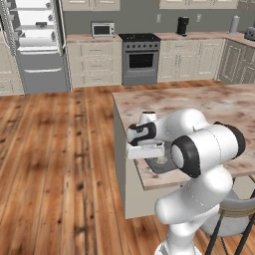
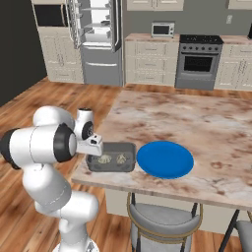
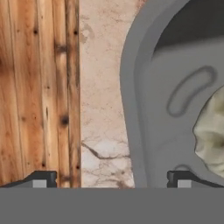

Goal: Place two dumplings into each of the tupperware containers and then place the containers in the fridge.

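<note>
Gripper (image 3: 112, 179) spread wide, holding nothing, hanging over the near-left rim of the tupperware container (image 2: 112, 157) — one fingertip sits over the wooden floor beyond the bench (image 3: 103, 109) edge, the other over the tub floor. Tub lies at the bench edge, lower centre of right base view, just beside the blue plate (image 2: 164, 159), with two dumplings (image 2: 105, 158) inside. Fridge (image 2: 98, 39) stands open, upper left, well apart — likely a rim pinch next.

A marbled beige worktop (image 2: 197, 123) fills the right of the right base view. Near its lower-left edge sits a dark grey tub (image 2: 112, 157) holding two dumplings (image 2: 104, 158), with a round blue plate (image 2: 164, 159) just beside it.
</note>
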